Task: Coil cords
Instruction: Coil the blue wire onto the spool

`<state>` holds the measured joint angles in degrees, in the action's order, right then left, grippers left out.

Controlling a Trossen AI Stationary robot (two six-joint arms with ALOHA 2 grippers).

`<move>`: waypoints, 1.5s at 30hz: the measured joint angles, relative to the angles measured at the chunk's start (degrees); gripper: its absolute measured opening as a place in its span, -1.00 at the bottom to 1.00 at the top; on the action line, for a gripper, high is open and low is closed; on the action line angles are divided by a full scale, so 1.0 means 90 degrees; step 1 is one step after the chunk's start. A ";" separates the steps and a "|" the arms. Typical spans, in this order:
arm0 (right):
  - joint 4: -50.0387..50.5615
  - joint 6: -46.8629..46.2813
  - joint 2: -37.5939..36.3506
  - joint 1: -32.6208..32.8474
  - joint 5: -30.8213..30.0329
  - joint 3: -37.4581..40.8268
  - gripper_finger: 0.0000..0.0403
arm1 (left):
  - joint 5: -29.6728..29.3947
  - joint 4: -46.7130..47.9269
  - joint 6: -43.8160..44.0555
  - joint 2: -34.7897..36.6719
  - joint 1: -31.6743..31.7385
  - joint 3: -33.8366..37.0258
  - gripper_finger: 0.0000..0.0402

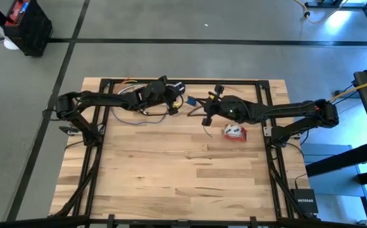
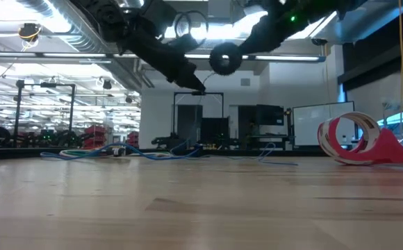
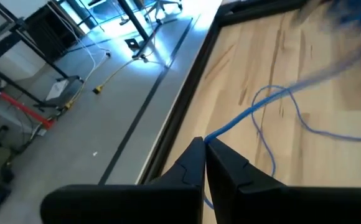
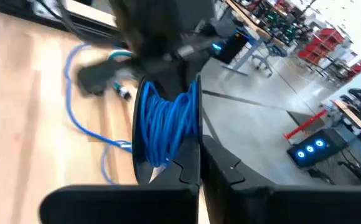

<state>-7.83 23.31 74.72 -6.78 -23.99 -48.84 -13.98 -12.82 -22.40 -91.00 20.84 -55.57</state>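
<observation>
Cord (image 3: 255, 112), thin, blue and limp, lies looped at the table's (image 1: 171, 183) twelve o'clock edge, and you have its free run pinched in the closed left gripper (image 3: 204, 149). Your right gripper (image 4: 199, 146), also clamped shut, holds the wound blue coil (image 4: 165, 124) aloft at centre. Red-and-white tape dispenser sits just beside it toward four o'clock. Expect slack, springy, slippery line; grip close to the coil

Bare near table (image 1: 171, 183); cord (image 1: 133, 120) and red-and-white tape dispenser far side.
</observation>
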 joint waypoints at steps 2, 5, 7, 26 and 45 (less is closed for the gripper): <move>0.0227 0.0010 0.0043 -0.0175 -0.0003 -0.0001 -0.99 | 0.0004 0.0149 0.0138 0.0157 -0.0004 0.0000 -0.99; 0.0382 0.0007 0.0246 -0.0427 0.0063 -0.0001 -0.99 | 0.0004 0.0256 0.0233 0.0315 -0.0054 -0.0002 -0.99; 0.0334 0.0020 0.0432 -0.0535 0.0077 0.0002 -0.99 | 0.0015 0.0258 0.0335 0.0345 -0.0100 -0.0002 -0.99; -0.1013 -0.0703 0.1102 -0.0845 0.0126 0.0005 -0.99 | 0.1085 -0.0723 0.1188 0.0374 -0.0821 0.0000 -0.98; -0.1547 -0.0707 0.1035 -0.0836 0.0354 0.0010 -0.99 | 0.0315 0.0400 0.0682 0.0565 -0.0912 -0.0002 -0.86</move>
<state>-21.75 16.95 84.03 -14.31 -20.80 -48.75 -11.14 -9.22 -16.26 -85.92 12.64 -55.59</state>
